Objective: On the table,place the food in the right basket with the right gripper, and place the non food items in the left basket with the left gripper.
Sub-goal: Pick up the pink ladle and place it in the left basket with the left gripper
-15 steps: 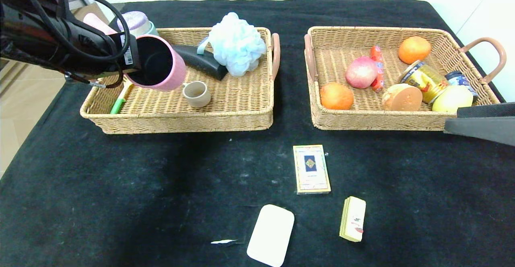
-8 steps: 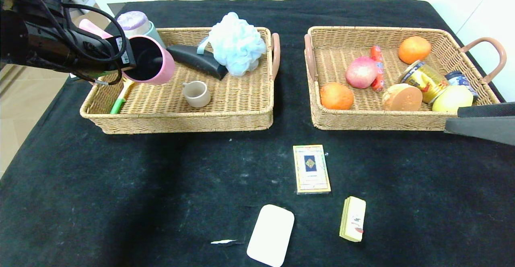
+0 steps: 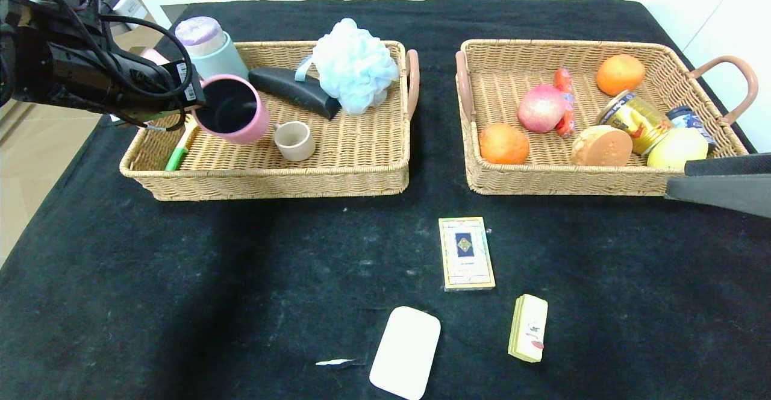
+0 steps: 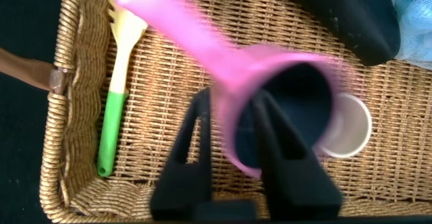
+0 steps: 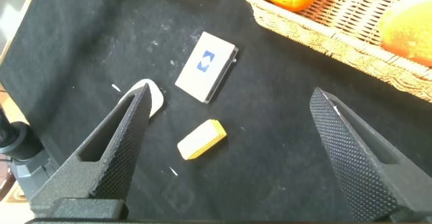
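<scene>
The pink saucepan (image 3: 232,111) is dropping into the left basket (image 3: 361,165), beside a small beige cup (image 3: 294,141). My left gripper (image 3: 199,96) straddles its rim (image 4: 283,109), one finger inside, one outside. The left gripper (image 4: 231,99) is open, with wicker showing between the outer finger and the pan wall. On the table (image 3: 181,279) lie the card box (image 3: 466,253), the white bar (image 3: 405,352) and the yellow block (image 3: 529,328). My right gripper (image 5: 229,94) hovers open above the yellow block (image 5: 201,140); it shows at the head view's right edge (image 3: 677,182). The peach (image 3: 541,108) and orange fruit (image 3: 503,143) lie in the right basket (image 3: 542,180).
The left basket also holds a blue bath puff (image 3: 354,65), a black object (image 3: 295,91), a green-handled utensil (image 3: 177,156) and a lilac-lidded jar (image 3: 208,44). A can (image 3: 635,120) and more fruit fill the right basket. A white scrap (image 3: 334,362) lies near the white bar.
The saucepan has come down from a tilted hold above the left basket towards its floor. The left arm has moved down and its jaws have parted. The right arm has not moved.
</scene>
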Motion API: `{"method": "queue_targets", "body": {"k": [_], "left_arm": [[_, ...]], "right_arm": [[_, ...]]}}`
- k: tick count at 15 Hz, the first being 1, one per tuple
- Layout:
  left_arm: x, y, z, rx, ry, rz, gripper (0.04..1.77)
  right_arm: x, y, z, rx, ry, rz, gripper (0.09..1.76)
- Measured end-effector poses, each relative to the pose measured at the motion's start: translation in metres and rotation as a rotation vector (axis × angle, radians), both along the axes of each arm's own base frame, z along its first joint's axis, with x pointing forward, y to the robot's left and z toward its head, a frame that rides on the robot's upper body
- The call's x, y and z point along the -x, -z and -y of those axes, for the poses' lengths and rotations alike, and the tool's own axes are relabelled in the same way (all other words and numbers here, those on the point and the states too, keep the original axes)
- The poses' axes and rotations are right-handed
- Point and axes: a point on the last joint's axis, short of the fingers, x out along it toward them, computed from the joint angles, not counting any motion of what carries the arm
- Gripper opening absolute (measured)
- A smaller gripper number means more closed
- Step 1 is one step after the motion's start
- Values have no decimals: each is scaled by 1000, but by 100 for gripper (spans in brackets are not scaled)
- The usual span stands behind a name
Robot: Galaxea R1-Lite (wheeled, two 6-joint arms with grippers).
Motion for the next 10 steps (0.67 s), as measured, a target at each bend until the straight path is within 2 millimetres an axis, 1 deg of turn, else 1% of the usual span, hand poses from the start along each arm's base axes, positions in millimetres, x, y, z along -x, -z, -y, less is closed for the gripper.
{"method": "queue_targets", "body": {"k": [2, 4, 7, 10], "left_arm": [[0, 0, 0, 1, 0, 1, 82], [1, -1, 0, 1, 1, 3, 101], [1, -1, 0, 1, 1, 4, 123], [1, 0, 0, 4, -1, 1, 139]], "right_arm": [[0, 0, 0, 0, -1, -1, 171], [0, 0, 0, 0, 0, -2, 171], [0, 0, 0, 1, -1, -2, 171], [0, 0, 0, 1, -1, -1, 171]]}}
